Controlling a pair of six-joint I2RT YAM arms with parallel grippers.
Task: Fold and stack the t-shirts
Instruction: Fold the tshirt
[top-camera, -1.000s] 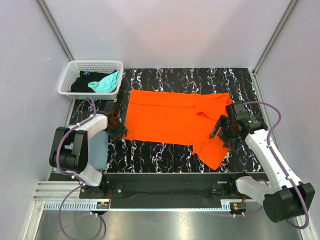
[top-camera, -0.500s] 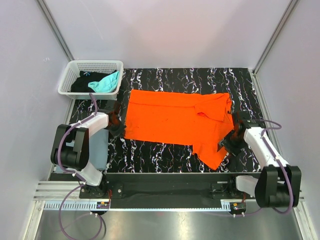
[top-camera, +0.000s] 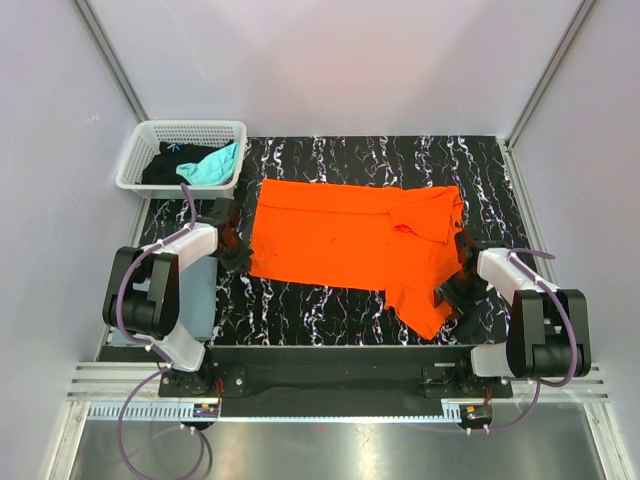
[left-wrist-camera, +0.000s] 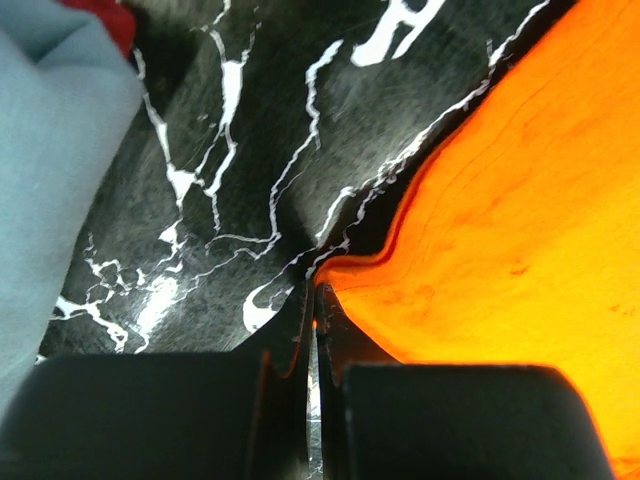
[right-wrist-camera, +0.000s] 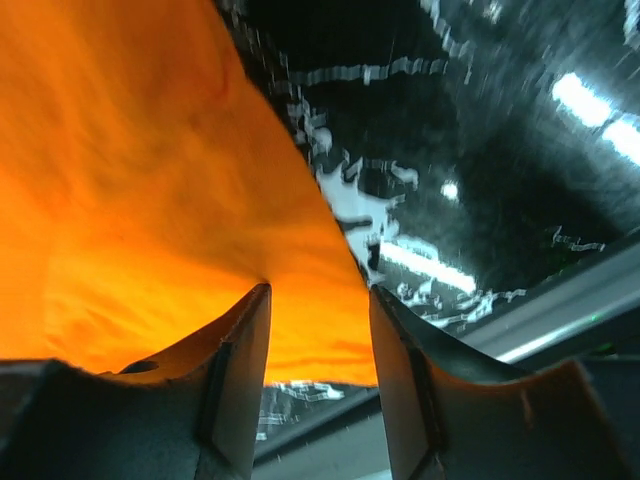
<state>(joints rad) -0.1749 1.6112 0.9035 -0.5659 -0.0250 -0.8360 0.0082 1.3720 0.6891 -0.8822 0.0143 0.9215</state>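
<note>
A bright orange t-shirt (top-camera: 350, 240) lies spread across the black marbled table (top-camera: 330, 310), its right sleeve folded in. My left gripper (top-camera: 240, 262) sits low at the shirt's near left corner. In the left wrist view it (left-wrist-camera: 315, 295) is shut on that corner, with a sliver of orange cloth (left-wrist-camera: 520, 230) pinched between the tips. My right gripper (top-camera: 447, 293) is at the shirt's near right flap. In the right wrist view it (right-wrist-camera: 318, 292) stands open, and the orange cloth's (right-wrist-camera: 130, 180) edge runs between its two fingers.
A slate grey-blue t-shirt (top-camera: 200, 300) lies folded at the table's left edge, beside my left arm, and shows as grey-blue cloth (left-wrist-camera: 45, 150) in the left wrist view. A white lattice basket (top-camera: 190, 128) at the back left holds teal (top-camera: 212, 165) and black (top-camera: 165, 165) shirts.
My right arm swung down and inward to the shirt's near right flap, its jaws narrowing around the edge. My left gripper closed on the near left corner.
</note>
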